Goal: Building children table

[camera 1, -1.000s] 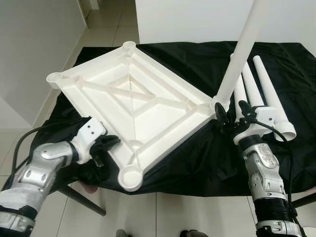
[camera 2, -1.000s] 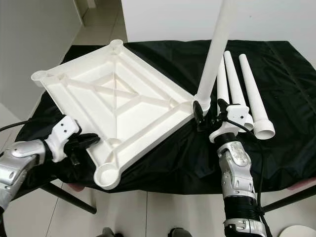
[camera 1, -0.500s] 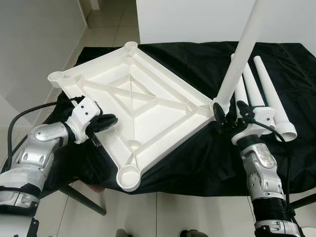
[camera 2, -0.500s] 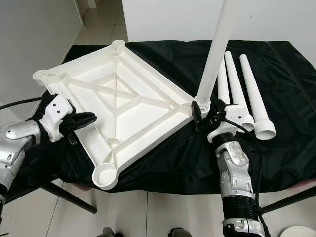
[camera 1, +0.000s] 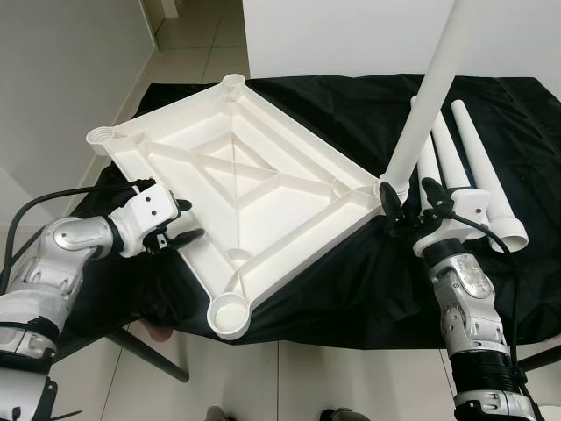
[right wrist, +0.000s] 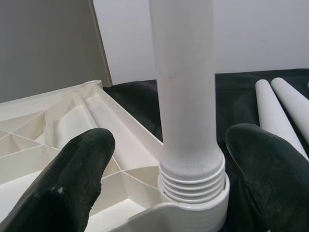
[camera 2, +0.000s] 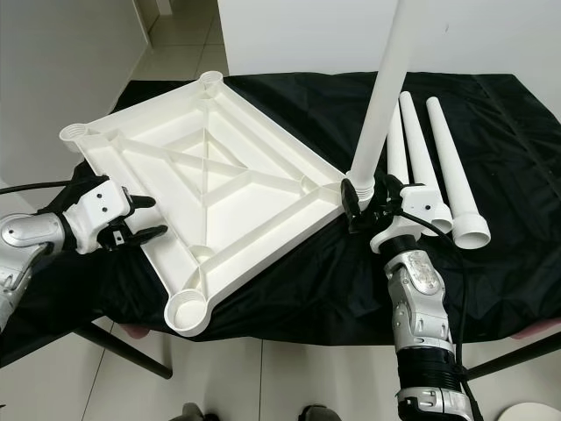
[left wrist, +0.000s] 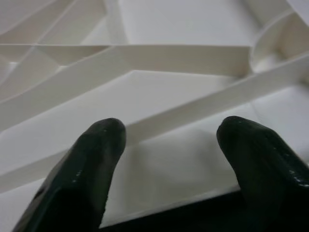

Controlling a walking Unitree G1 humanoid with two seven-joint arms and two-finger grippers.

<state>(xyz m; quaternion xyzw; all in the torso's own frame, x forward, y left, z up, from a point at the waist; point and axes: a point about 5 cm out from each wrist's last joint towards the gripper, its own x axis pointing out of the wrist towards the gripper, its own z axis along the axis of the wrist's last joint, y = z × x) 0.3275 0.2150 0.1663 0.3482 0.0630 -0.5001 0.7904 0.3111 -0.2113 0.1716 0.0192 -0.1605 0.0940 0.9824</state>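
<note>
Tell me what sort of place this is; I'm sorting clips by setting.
Probably a room in a home: glossy tiled floor, plain white wall, and a black-draped table bearing an upturned white plastic tabletop.

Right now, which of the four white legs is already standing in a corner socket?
The upright leg by the right gripper, threaded into the tabletop corner; the other three legs lie flat on the black cloth.

Upright leg runs out of frame
The tall white plastic table leg point(camera 1: 427, 101) is cut off by the top edge, and black cloth point(camera 1: 351, 281) hides the support beneath.
</note>
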